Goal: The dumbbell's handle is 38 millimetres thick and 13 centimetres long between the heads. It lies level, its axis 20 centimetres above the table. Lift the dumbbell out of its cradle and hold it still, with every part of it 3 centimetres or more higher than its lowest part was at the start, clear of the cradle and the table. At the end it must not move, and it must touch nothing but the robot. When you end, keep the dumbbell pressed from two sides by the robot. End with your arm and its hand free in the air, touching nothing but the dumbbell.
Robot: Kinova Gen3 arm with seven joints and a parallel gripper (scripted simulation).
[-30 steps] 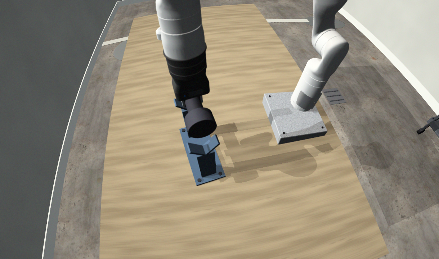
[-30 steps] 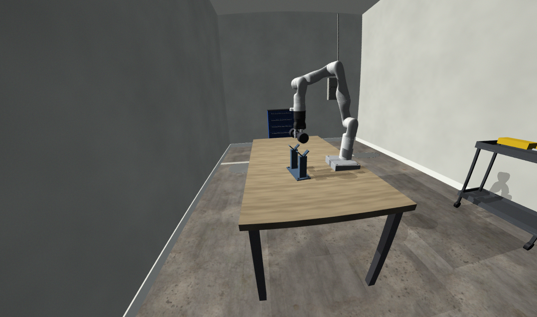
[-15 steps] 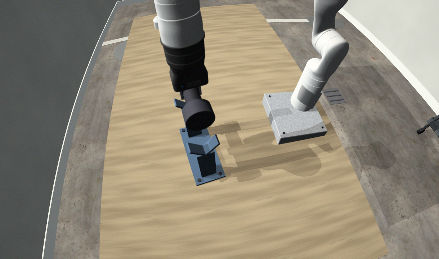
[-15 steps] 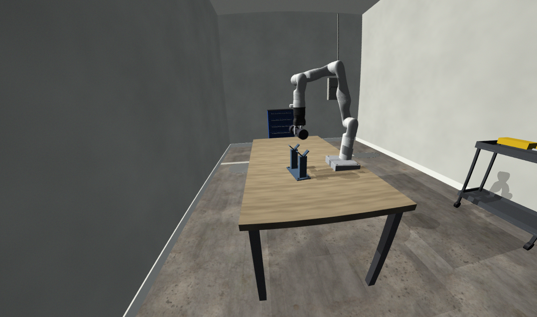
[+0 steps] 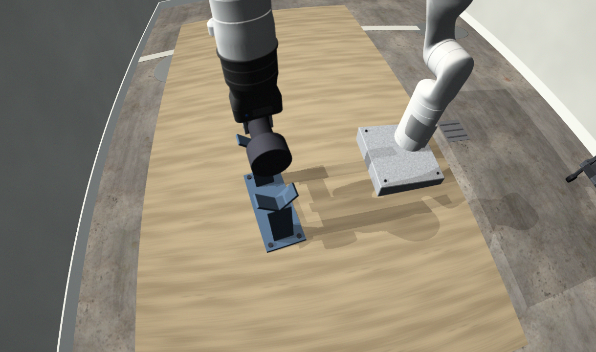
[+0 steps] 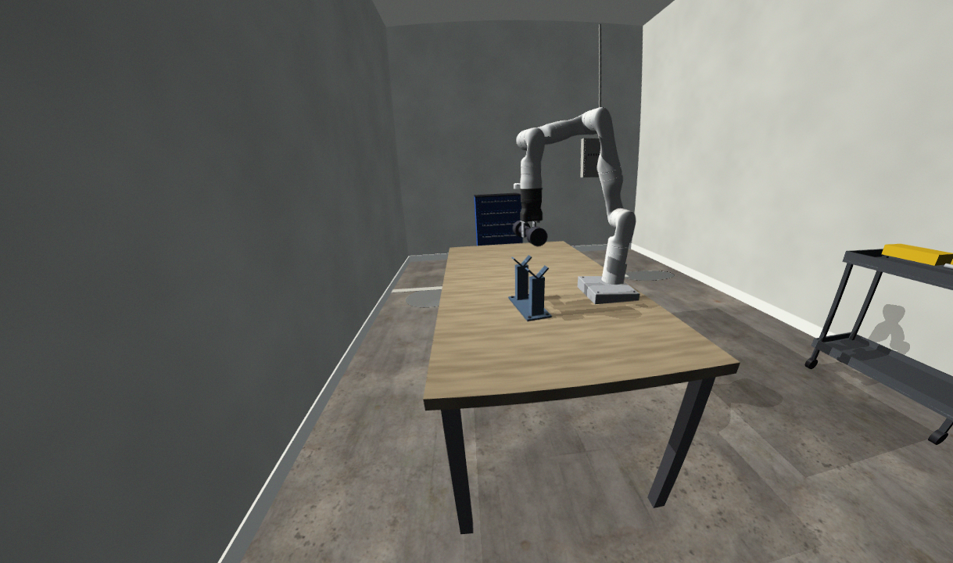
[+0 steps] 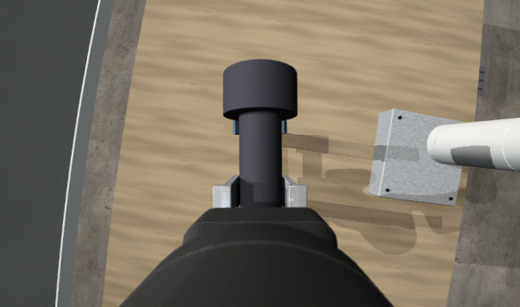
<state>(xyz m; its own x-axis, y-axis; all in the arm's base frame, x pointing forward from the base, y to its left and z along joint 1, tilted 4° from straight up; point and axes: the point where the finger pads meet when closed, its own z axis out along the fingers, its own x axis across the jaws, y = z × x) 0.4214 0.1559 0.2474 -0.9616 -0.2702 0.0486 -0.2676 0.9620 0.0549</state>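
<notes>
My gripper is shut on the handle of the dark dumbbell, with one grey finger on each side of it. The dumbbell hangs level in the air, well above the blue cradle and apart from it. The cradle's two V-shaped forks stand empty on their blue base plate on the wooden table. In the wrist view only two small blue tips of the cradle show beside the handle. The dumbbell's far head is hidden behind my wrist.
My arm's grey base block is bolted to the table to the right of the cradle. A dark cart stands by the right wall and a blue cabinet stands behind the table.
</notes>
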